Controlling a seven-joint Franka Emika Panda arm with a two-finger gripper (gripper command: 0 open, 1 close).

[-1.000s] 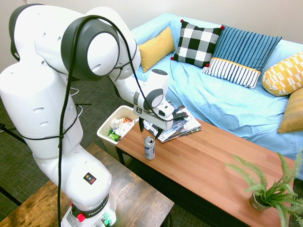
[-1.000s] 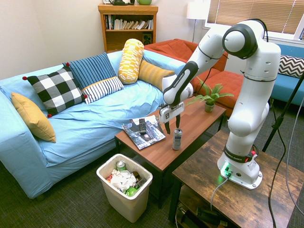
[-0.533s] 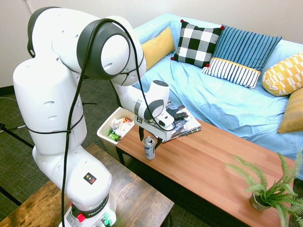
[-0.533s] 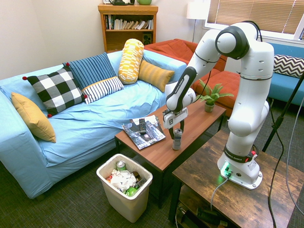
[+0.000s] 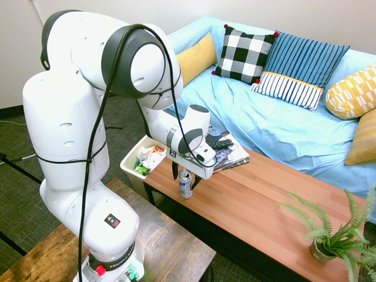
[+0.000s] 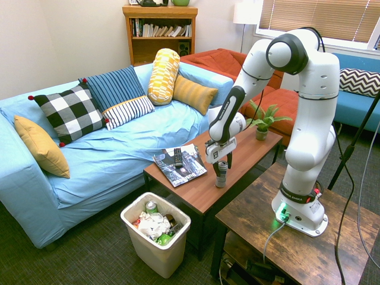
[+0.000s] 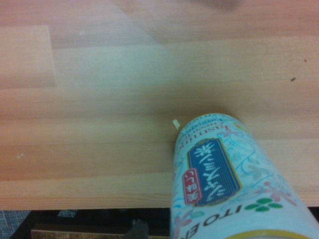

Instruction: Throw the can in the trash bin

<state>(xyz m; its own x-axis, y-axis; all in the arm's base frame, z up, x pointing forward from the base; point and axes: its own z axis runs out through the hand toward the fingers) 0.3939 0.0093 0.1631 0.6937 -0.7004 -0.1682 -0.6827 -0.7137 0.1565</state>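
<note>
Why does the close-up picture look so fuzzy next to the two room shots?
In the wrist view the can is seen from very near, so its print and the wooden table look soft. The first exterior view is sharp but bends the arm at the edges. The second exterior view is evenly lit, with bright blinds.

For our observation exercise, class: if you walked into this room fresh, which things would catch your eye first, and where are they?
The big white robot arm stands on a dark side table and bends down over the wooden coffee table. Its gripper sits with open jaws either side of a slim can standing upright near the table's edge. Behind is a light blue sofa with bright cushions, and on the floor at the table's end a cream bin full of rubbish.
</note>
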